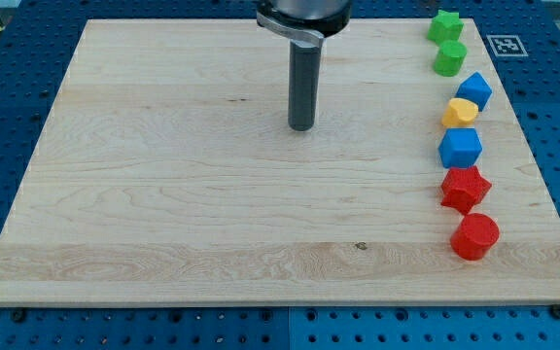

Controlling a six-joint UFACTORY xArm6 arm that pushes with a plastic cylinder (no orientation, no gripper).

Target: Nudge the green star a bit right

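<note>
Rightward: two green, two blue blocks (465,120).

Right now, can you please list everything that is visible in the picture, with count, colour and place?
green star: 1, green, top of the column at the view's right, near the board's top edge
green cylinder: 1, green, just below the green star
blue blocks: 2, blue; a small one below the green cylinder, a larger one mid-column
yellow block: 1, yellow, between the two blue blocks
red star: 1, red, below the larger blue block
red cylinder: 1, red, bottom of the column
wooden board: 1, light wood, fills most of the view
marker tag: 1, black and white, off the board's top right corner
my tip: 1, dark rod, upper middle of the board, far to the left of all blocks, touching none
</note>
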